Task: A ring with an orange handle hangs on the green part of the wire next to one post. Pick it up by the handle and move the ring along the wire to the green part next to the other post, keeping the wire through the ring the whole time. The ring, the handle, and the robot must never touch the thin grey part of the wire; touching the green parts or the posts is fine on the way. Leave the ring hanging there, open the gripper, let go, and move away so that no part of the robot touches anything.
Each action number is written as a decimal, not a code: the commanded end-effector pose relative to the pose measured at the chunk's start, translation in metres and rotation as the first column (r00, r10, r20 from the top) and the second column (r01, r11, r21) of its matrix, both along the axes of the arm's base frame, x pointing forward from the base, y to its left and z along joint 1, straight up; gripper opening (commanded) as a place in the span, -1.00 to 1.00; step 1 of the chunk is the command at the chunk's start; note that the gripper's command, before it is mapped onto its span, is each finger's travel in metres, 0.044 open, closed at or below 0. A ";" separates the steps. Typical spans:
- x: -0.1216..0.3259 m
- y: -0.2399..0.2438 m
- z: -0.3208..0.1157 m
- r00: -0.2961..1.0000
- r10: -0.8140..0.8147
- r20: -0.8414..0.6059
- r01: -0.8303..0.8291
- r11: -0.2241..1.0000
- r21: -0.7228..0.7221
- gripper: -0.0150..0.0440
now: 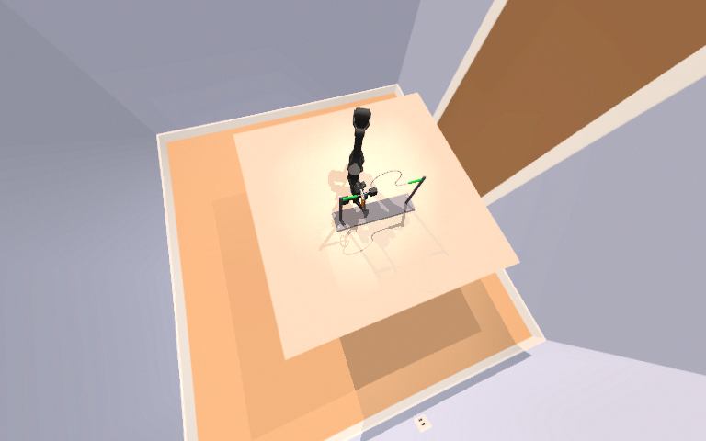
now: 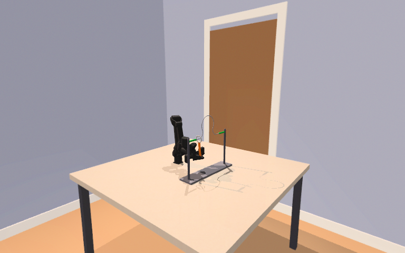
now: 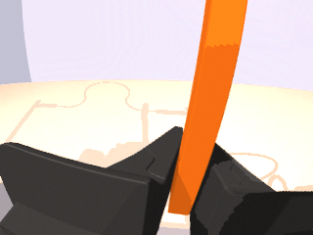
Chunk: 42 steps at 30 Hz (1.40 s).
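My gripper (image 2: 200,156) (image 3: 186,136) is shut on the lower end of the orange handle (image 1: 362,203) (image 2: 199,148) (image 3: 212,83). The handle stands nearly upright, slightly tilted. The ring (image 2: 199,136) is above it, at the inner end of the near green part (image 1: 350,197) (image 2: 192,140), with the wire seeming to pass through it. Whether it is level with green or grey wire, and any contact, is too small to tell. The grey wire (image 1: 391,171) (image 2: 208,115) rises in a tall loop, then drops to the far green part (image 1: 415,181) (image 2: 221,132). The ring is out of the wrist view.
The near post (image 1: 340,210) (image 2: 188,161) and far post (image 1: 415,190) (image 2: 224,149) stand on a grey base plate (image 2: 213,169) on the table (image 1: 312,311) (image 2: 167,202). The arm (image 1: 356,155) (image 2: 178,134) reaches in from behind the wire. Shadows of wire and posts lie on the table.
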State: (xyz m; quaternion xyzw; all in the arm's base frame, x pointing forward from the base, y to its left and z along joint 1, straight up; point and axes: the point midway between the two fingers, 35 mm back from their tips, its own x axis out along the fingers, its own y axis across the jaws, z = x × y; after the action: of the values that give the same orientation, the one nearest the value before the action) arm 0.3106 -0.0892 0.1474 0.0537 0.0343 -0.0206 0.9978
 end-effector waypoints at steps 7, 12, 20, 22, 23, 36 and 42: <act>0.001 0.030 0.006 1.000 0.000 0.013 -0.002 0.987 0.158 -1.00; 0.002 0.045 0.011 1.000 0.000 0.018 -0.005 0.969 0.247 -1.00; 0.001 0.071 0.024 1.000 0.009 0.014 -0.014 0.916 0.401 -1.00; -0.001 0.075 0.027 1.000 0.018 0.001 -0.017 0.904 0.428 -1.00; -0.002 0.078 0.028 1.000 0.024 -0.006 -0.019 0.897 0.442 -1.00; -0.024 0.110 0.059 0.982 0.153 -0.107 -0.044 0.750 0.660 -1.00; -0.036 0.122 0.079 0.960 0.243 -0.135 -0.057 0.646 0.761 -1.00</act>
State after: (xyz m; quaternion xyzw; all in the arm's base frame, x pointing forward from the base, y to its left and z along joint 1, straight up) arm 0.2811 0.0273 0.2127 0.4244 0.1425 0.0558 0.8925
